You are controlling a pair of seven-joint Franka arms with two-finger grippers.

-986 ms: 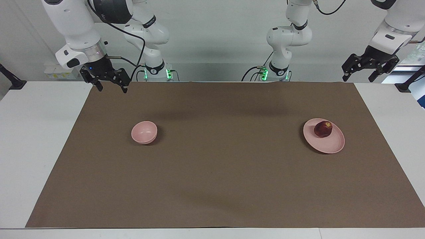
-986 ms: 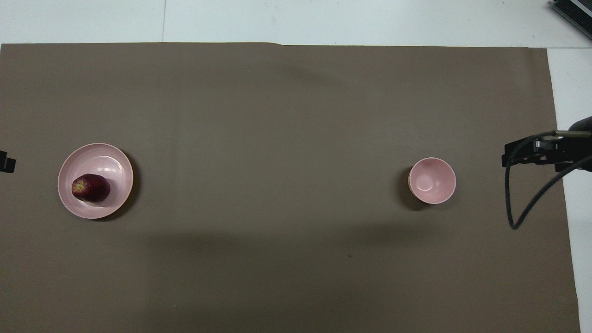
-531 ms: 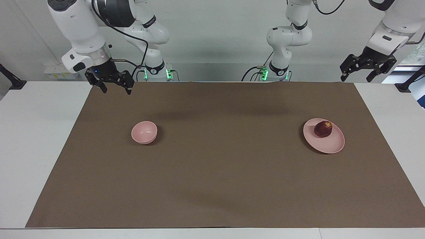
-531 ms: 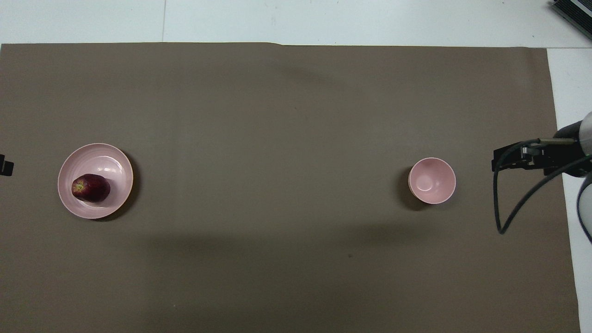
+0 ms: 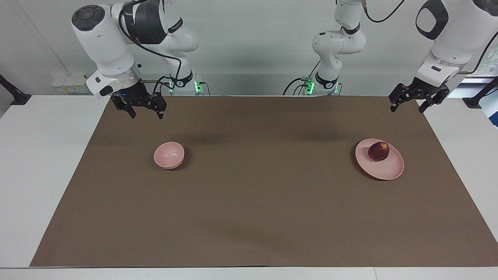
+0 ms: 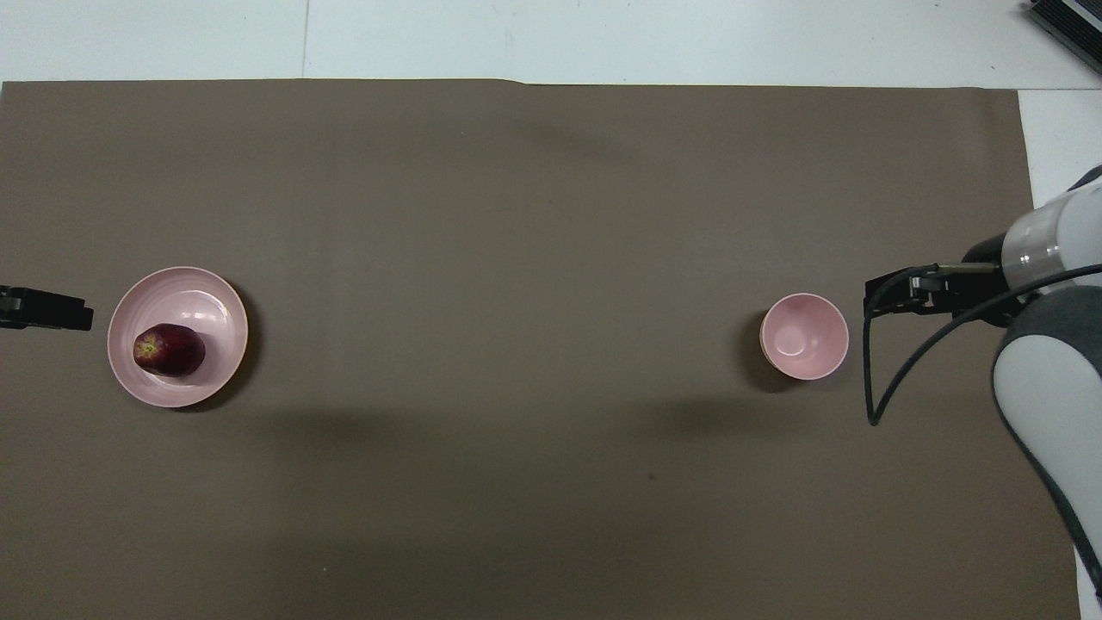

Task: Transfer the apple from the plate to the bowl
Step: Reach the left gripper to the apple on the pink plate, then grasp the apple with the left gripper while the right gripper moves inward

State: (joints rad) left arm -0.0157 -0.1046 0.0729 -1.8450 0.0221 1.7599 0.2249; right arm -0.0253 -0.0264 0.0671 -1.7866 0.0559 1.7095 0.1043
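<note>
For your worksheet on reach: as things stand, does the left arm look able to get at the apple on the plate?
Probably yes. The left hand hangs open above the mat near the plate; the apple lies uncovered with nothing between.

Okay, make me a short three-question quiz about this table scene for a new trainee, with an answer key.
1. True or false: the apple lies in the bowl.
2. Which gripper is closer to the plate: A) left gripper, B) right gripper?
3. Fill in: both grippers are up in the air with fingers ____.

Key:
1. False; it rests on the plate.
2. A
3. open
</note>
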